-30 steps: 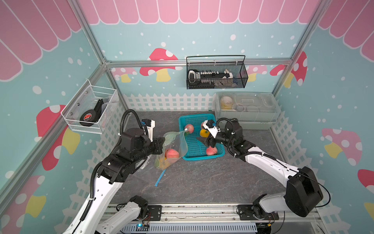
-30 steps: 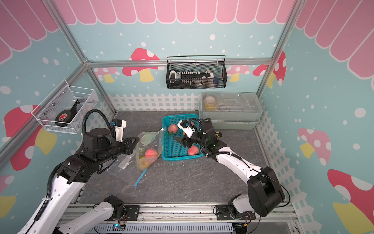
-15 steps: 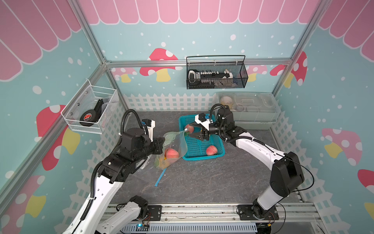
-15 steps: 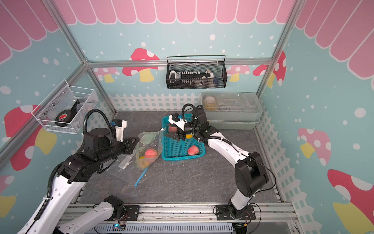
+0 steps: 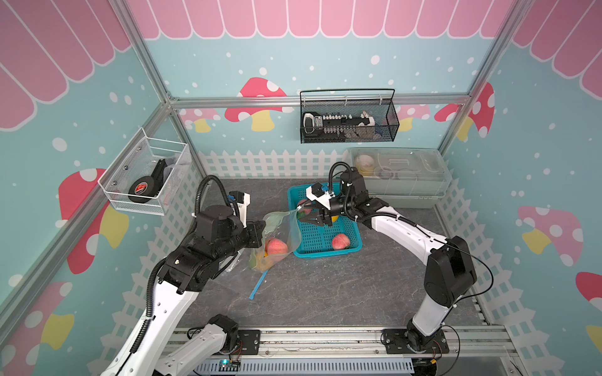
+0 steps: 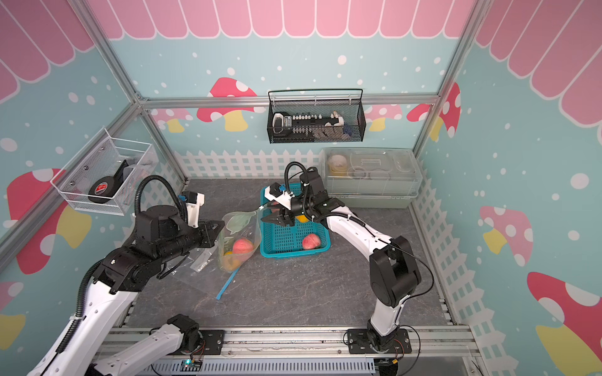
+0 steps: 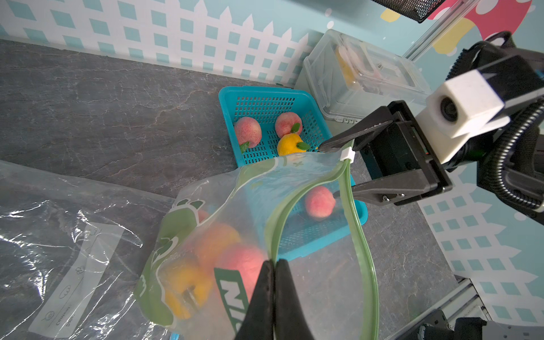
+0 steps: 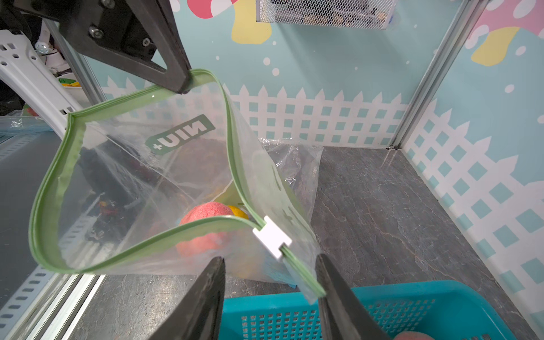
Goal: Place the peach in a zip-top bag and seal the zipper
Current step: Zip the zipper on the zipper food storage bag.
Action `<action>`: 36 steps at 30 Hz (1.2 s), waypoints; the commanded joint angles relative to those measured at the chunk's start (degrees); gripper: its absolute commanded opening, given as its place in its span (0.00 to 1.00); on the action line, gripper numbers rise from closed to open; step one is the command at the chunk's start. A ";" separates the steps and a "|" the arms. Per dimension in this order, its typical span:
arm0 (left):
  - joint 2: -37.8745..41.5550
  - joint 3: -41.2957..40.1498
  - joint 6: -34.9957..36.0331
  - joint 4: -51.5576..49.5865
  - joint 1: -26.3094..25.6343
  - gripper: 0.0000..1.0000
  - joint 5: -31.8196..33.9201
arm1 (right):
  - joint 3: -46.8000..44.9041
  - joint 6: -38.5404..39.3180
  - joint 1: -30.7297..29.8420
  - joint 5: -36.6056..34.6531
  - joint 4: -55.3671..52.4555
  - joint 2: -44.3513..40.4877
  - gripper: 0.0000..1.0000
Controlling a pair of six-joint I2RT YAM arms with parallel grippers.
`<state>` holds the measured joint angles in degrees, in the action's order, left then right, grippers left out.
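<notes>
Green-edged clear plastic makes up the zip-top bag (image 5: 278, 228), which we find held up off the grey tabletop (image 5: 325, 293), just beside the teal basket (image 5: 325, 254) on the side toward the left arm. We note one peach (image 5: 276, 246) already inside, low in the bag and against a yellow fruit (image 5: 263, 260). The left gripper (image 7: 273, 262) is fully closed, its fingers pinching the green zipper rim partway along one side of the mouth. The mouth gapes wide, with the two zipper strips apart along nearly their whole length. The white slider (image 8: 272, 237) sits at one end of the track. The right gripper (image 8: 268, 262) is partly open and grips nothing. Its fingers stand on either side of the slider with a clear gap to it on both sides; we cannot tell whether they touch the film at the bag's corner. In both top views that gripper hangs over the basket's edge nearest the bag. A loose peach (image 6: 311, 241) lies in the basket, and the left wrist view shows two further peaches (image 7: 248, 131) and a second yellow fruit (image 7: 290, 146) at its far end. A blue strip (image 6: 227, 284) lies flat on the tabletop near the bag's base, and a flat clear bag (image 7: 73, 250) lies under the left arm.
</notes>
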<state>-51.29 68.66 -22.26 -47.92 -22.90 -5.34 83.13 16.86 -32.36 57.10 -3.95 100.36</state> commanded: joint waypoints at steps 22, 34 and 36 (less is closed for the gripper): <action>0.03 2.01 1.38 -0.86 0.20 0.00 2.03 | 1.78 6.61 -0.99 1.19 -5.51 -1.13 0.24; -0.10 2.25 1.68 -0.86 0.22 0.00 2.60 | 1.86 6.56 -0.96 0.49 -6.13 -1.87 0.00; -0.10 2.35 1.78 -0.86 0.22 0.00 2.92 | 1.88 6.78 -1.15 -0.40 -6.74 -2.24 0.00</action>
<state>-51.55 68.99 -22.02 -47.97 -22.90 -3.68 85.14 21.67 -33.06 56.49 -9.37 100.62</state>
